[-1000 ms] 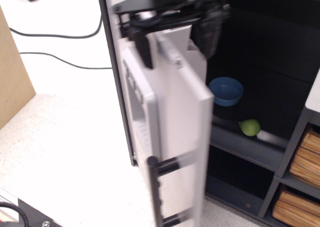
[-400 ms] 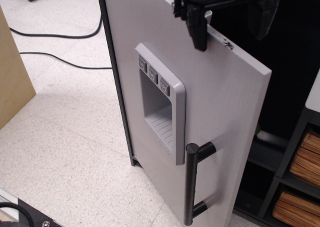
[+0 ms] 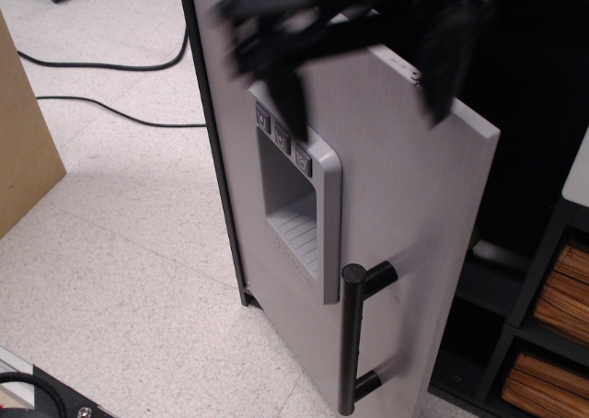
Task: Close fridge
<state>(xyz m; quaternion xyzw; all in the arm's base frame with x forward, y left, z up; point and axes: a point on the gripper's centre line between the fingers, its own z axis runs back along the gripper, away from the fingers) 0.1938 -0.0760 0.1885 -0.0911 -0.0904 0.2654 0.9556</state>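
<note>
Standing partly ajar, the fridge (image 3: 386, 234) fills the middle of the view, its light-grey door (image 3: 405, 188) angled out from the black cabinet with a dark gap showing along its right edge. Up top, the gripper (image 3: 368, 45) hangs over the door's upper edge, one blurred dark finger (image 3: 285, 77) in front of the door face and another (image 3: 442, 59) toward the free edge (motion smear hides the detail). The jaws are wide apart. On the door face sits the recessed dispenser panel (image 3: 294, 206) with three small buttons above it. Lower right, the black bar handle (image 3: 354, 340) stands upright. Black cables (image 3: 110, 87) snake across the speckled floor (image 3: 120, 280) at left. Wooden slats (image 3: 552, 326) show in the grey shelf unit (image 3: 543, 243) at far right.
</note>
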